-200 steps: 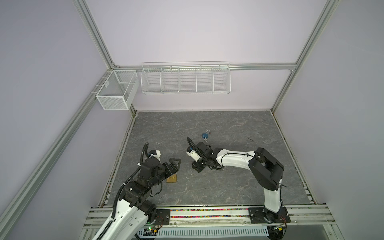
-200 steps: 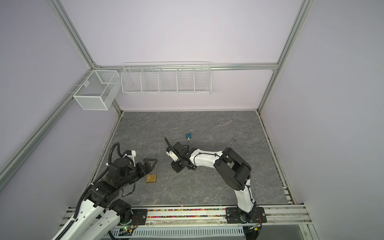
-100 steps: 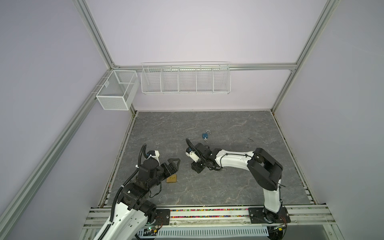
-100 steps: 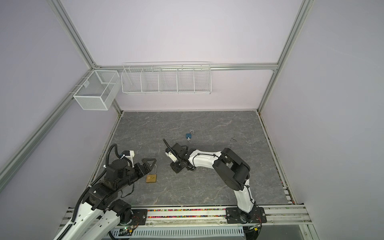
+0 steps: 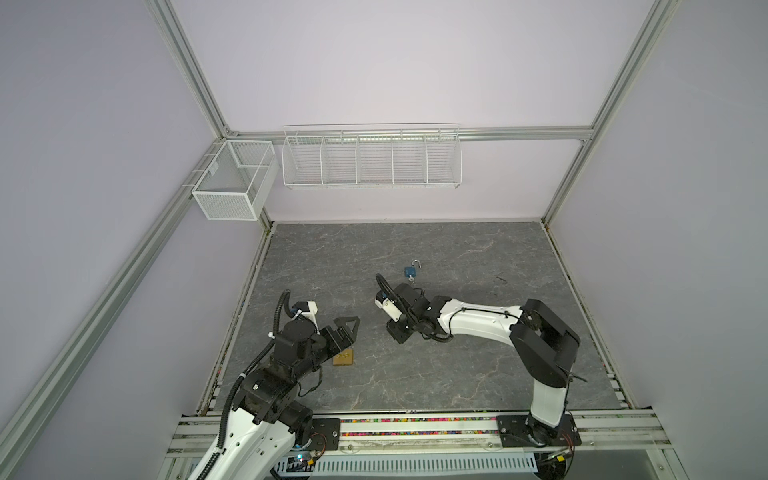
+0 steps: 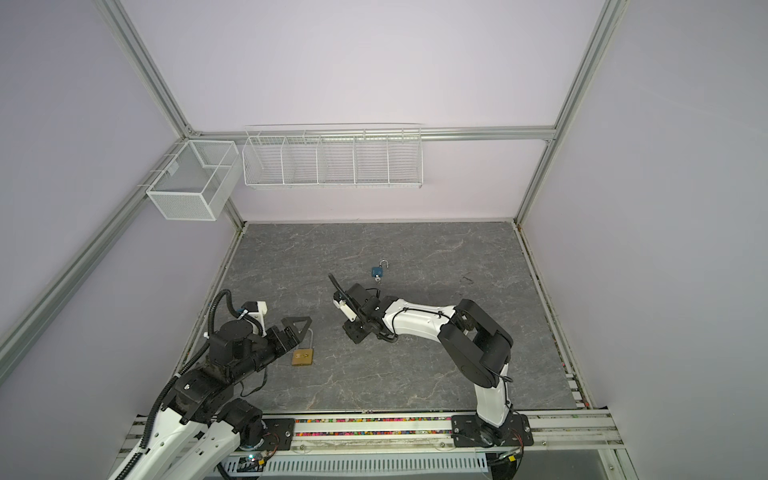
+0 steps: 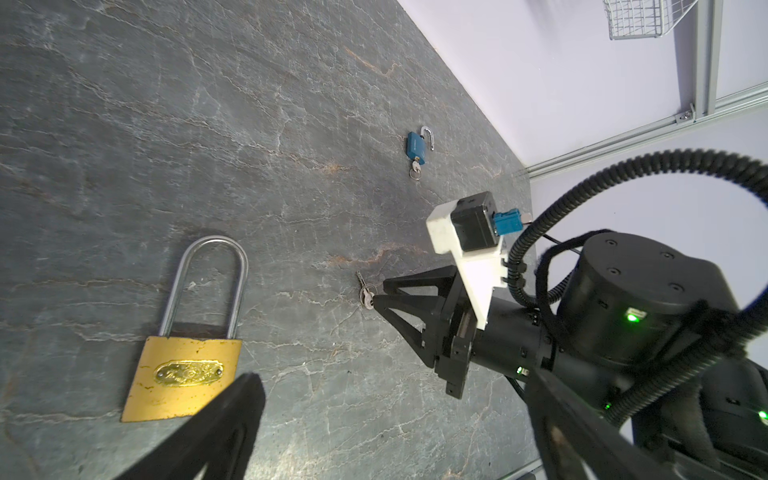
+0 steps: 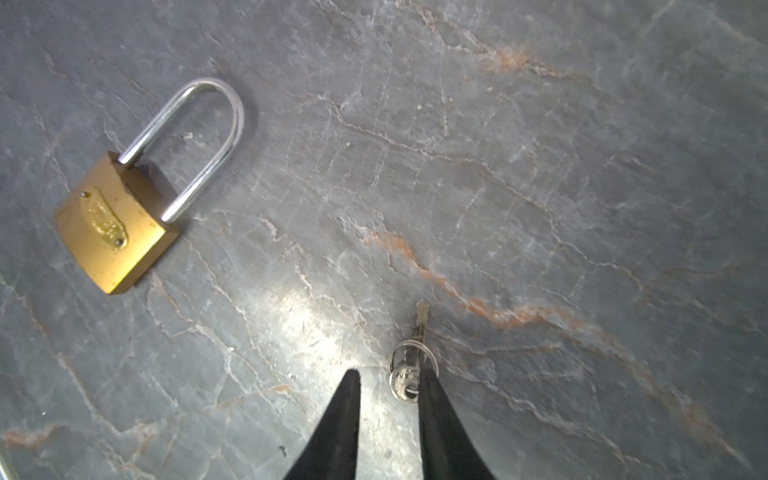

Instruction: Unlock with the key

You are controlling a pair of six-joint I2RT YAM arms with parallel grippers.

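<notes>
In a top view, left gripper [image 6: 300, 334] gapes wide by brass lock [image 6: 302, 356]; blue lock [image 6: 377, 271] lies beyond right gripper [image 6: 353, 330]. Left wrist: key [image 7: 365, 293] flat on table [image 7: 291, 124] at right gripper's tips. Right wrist: jaws slightly apart, key head between, unclamped.

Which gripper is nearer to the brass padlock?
Left. The left gripper hangs open just by the brass padlock; the right gripper is farther off, at the key.

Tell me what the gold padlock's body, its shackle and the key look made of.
Padlock body: brass or brass-plated, going by the dull gold finish with scuffs and dark spots. Shackle: steel, probably chromed, given the bright, mirror-like highlights. Key: silvery metal, perhaps nickel-plated; the alloy can't be told.
</notes>
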